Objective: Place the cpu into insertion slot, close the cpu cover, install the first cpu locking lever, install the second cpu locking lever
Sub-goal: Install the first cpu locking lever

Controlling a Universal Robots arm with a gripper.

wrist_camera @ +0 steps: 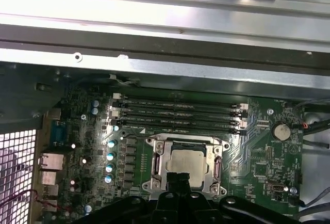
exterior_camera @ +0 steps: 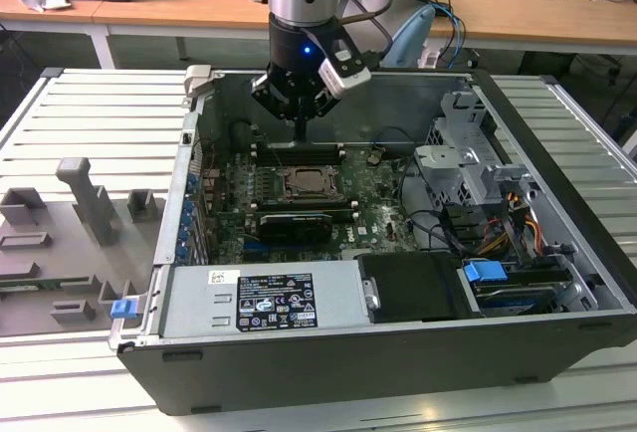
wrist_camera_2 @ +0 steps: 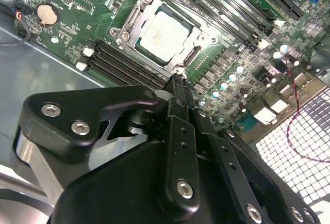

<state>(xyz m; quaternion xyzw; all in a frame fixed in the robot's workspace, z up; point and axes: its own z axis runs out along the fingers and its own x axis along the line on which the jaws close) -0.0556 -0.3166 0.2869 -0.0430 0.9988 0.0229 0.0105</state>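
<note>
Green motherboard (wrist_camera: 258, 170), silvery cpu (wrist_camera: 186, 164) within a silvery cpu cover (wrist_camera: 215, 168), black gripper (wrist_camera_2: 178, 87), blue tab (exterior_camera: 484, 275), grey case (exterior_camera: 328, 104).

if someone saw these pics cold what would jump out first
The open computer case on the slatted table, with the black gripper reaching down into it over the green motherboard. In both wrist views, the pale square cpu sits in the insertion slot under the cpu cover, just beyond the gripper's shut tips.

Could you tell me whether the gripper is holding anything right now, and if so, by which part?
Nothing is held. The gripper is shut with nothing between its fingertips, poised at the edge of the cpu cover, which lies over the cpu.
</note>
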